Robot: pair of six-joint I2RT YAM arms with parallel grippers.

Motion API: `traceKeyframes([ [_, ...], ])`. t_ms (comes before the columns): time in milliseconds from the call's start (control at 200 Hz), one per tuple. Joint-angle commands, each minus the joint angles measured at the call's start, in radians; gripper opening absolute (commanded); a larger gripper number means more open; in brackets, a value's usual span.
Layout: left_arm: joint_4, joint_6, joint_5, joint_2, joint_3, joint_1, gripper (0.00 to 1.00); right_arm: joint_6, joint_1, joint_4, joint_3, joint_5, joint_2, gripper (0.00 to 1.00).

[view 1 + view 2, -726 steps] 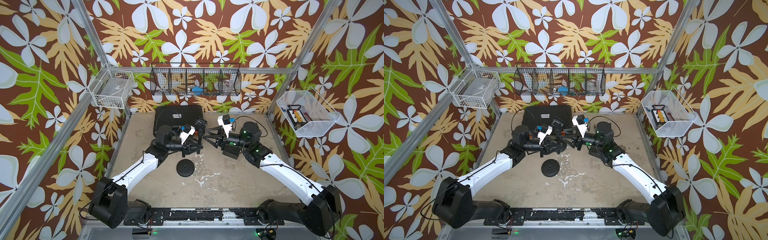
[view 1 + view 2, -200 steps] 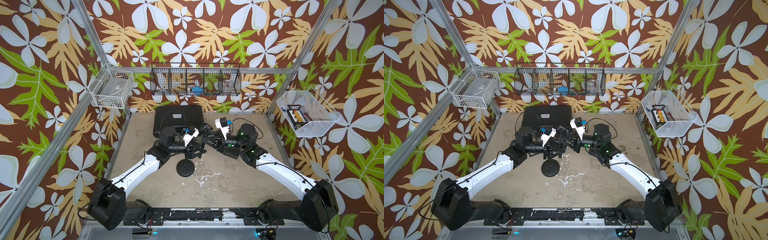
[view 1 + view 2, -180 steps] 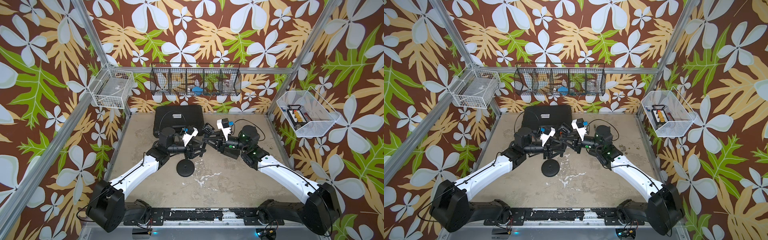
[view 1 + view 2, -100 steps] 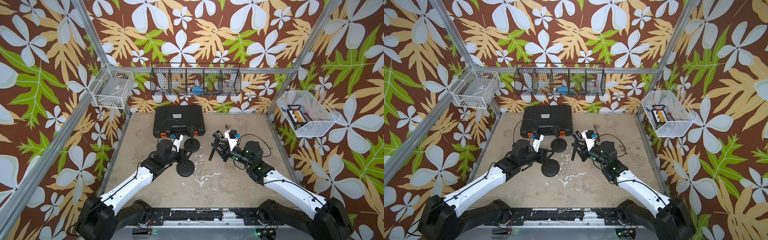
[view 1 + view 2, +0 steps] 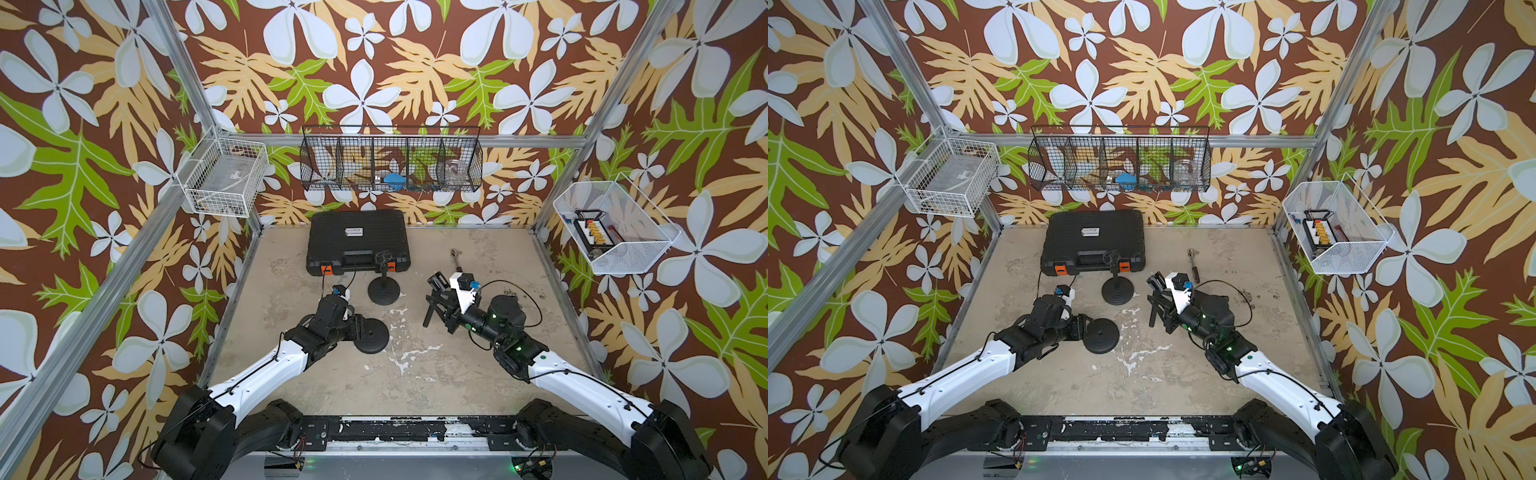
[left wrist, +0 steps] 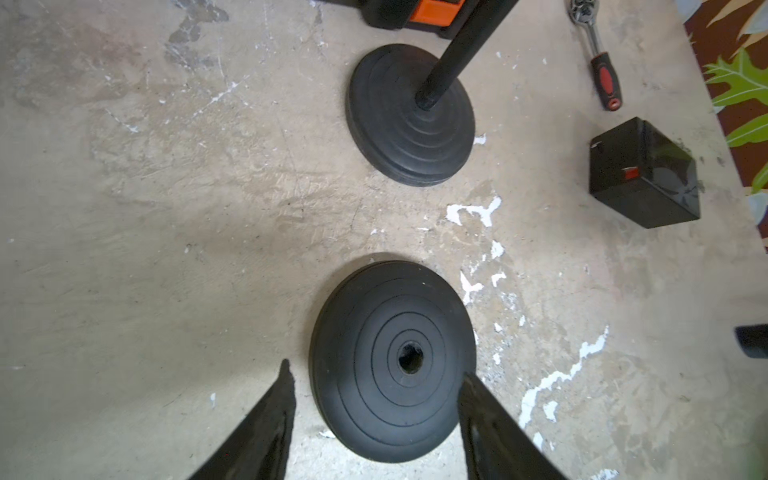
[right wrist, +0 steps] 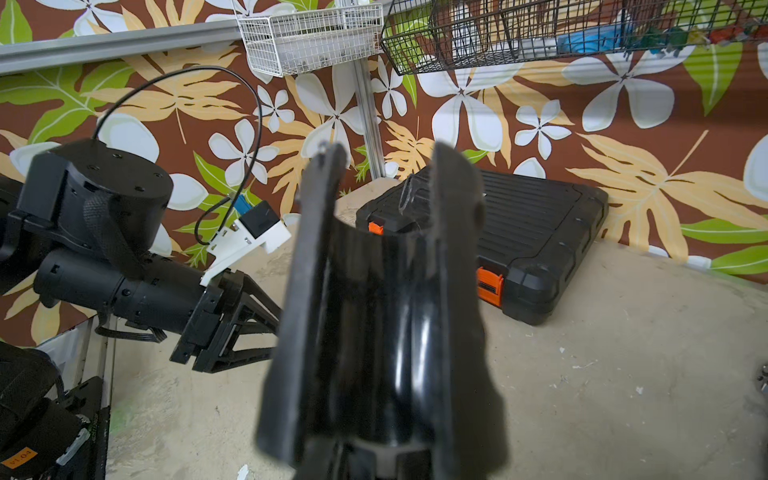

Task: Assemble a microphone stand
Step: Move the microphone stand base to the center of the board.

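Loose base [image 5: 372, 337] lies flat on the surface [image 5: 415, 374], just off centre toward 8 o'clock, socket hole facing up and uncovered. Your left pincer [image 6: 374, 371] sits low with its jaws apart, one finger on each side of the disc's near rim. My read is that it is placed to pin the base so it can't skate or turn while a pole goes in.

Your right pincer [image 7: 392, 166], out at about 3 o'clock, is clamped on a glossy black pole [image 7: 386, 316], carried off to the side of the base, not yet over the hole. Can't tell whether its lower end touches the surface.

A second stand [image 5: 384, 290], pole already seated, is upright at 12 o'clock from the loose base, just in front of the black case [image 5: 357, 241]. Ratchet [image 5: 456, 258] lies at 1 o'clock, well apart.

Likely next: close on the base, then bring the pole over the hole.
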Motion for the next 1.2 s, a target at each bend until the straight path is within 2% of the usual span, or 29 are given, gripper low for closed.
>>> traceKeyframes([
  [0, -0.011, 0.019, -0.033, 0.025, -0.008, 0.000, 0.63, -0.021, 0.001, 0.042, -0.004, 0.014, -0.009, 0.01],
  [130, -0.012, 0.037, -0.032, 0.050, -0.026, 0.000, 0.65, -0.023, 0.000, 0.041, -0.007, 0.012, -0.018, 0.01],
  [400, 0.046, 0.033, 0.064, 0.078, -0.034, -0.003, 0.66, -0.022, 0.000, 0.036, -0.009, 0.005, -0.015, 0.00],
  [766, 0.057, 0.053, 0.014, 0.157, -0.005, -0.016, 0.67, -0.037, 0.000, 0.015, -0.003, 0.003, -0.028, 0.00],
  [1191, 0.094, 0.072, 0.039, 0.209, -0.001, -0.016, 0.67, -0.034, -0.001, 0.010, 0.006, -0.016, -0.020, 0.00],
])
